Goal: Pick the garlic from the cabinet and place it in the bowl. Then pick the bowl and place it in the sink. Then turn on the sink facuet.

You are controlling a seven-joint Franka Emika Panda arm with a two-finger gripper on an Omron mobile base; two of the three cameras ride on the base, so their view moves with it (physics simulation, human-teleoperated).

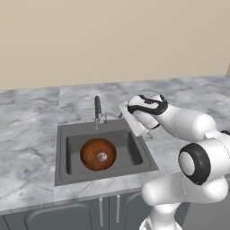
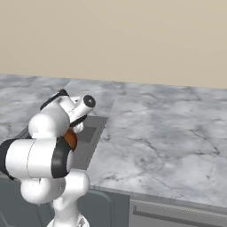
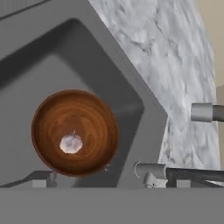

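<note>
— One gripper logged: how did it stand?
— Jaws spread wide, nothing between them, poised above the sink beside the right rim.
— Item two, the bowl?
— Sat upright on the basin floor, the garlic resting inside it near the middle.
— Farther back?
— Sink facuet stood upright behind the basin on the marble counter; beige wall beyond.

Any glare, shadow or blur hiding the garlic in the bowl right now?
Hand view: garlic pale and soft-edged against the glossy bowl, no glare. Left base view: sink evenly lit, garlic tiny but visible. Right base view: the arm covers most of the bowl.
</note>
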